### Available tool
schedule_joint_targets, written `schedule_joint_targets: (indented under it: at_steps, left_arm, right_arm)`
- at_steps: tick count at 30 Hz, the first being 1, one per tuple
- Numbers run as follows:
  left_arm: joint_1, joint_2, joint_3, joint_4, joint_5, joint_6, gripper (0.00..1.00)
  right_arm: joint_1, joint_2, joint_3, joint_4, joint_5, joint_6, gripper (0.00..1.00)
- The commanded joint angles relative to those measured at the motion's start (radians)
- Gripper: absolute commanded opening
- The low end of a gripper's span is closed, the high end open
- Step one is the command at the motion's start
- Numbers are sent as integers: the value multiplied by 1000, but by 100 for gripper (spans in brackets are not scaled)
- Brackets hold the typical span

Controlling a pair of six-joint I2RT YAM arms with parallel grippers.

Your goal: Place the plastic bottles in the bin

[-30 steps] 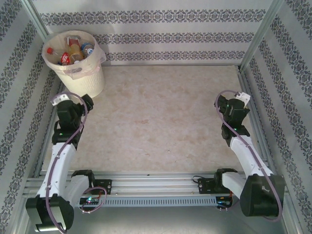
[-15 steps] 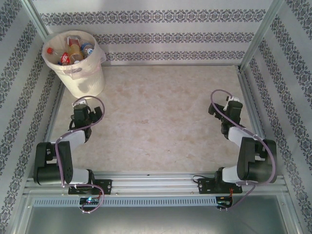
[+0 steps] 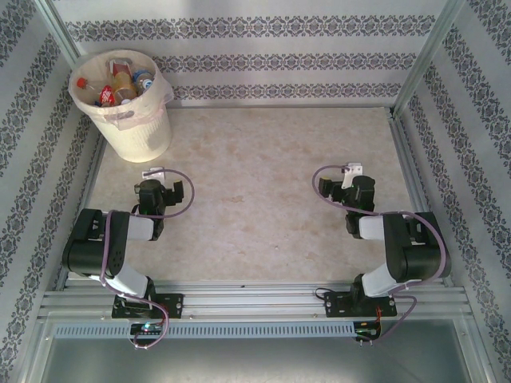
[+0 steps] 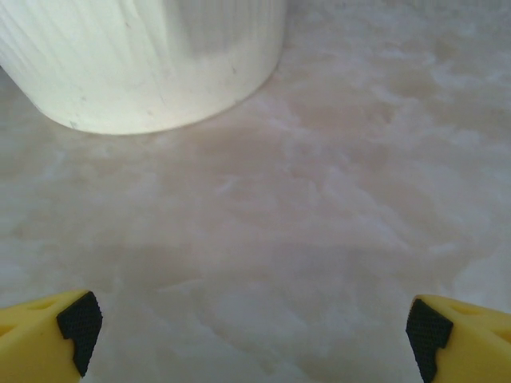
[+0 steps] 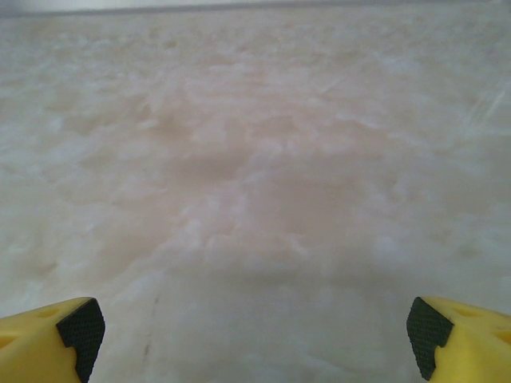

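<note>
The bin point(image 3: 124, 108) is a cream-white ribbed bucket with a thin liner, standing in the table's far left corner. Several plastic bottles point(image 3: 117, 80) with red, orange and blue labels lie inside it. In the left wrist view the bin's lower wall point(image 4: 152, 64) rises just ahead. My left gripper point(image 3: 154, 191) sits low over the table, a little in front of the bin, open point(image 4: 251, 339) with only bare table between its yellow fingers point(image 4: 48, 331). My right gripper point(image 3: 350, 191) rests low on the right side, also open point(image 5: 255, 339) and empty.
The table point(image 3: 255, 183) is a pale marbled surface, fenced by a metal frame and patterned walls on three sides. Both arms are folded back over their bases at the near rail point(image 3: 255, 299).
Both arms have folded down and back toward their bases. The left gripper came away from the bin toward the middle; the right gripper slid left from the right edge.
</note>
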State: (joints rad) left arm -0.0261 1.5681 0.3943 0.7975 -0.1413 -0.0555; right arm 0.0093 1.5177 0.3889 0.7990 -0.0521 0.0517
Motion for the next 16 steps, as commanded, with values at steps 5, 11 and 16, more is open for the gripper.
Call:
schedule_joint_targets:
  at_steps: [5, 11, 16]
  left_arm:
    - [-2, -10, -2, 73, -48, 6, 100]
    - [-1, -9, -2, 70, -47, 5, 99]
    - [-1, -8, 0, 69, -47, 5, 99]
  right_arm:
    - [1, -13, 1, 76, 68, -27, 98]
    - [1, -8, 6, 74, 64, -25, 98]
    - [2, -8, 5, 75, 64, -28, 98]
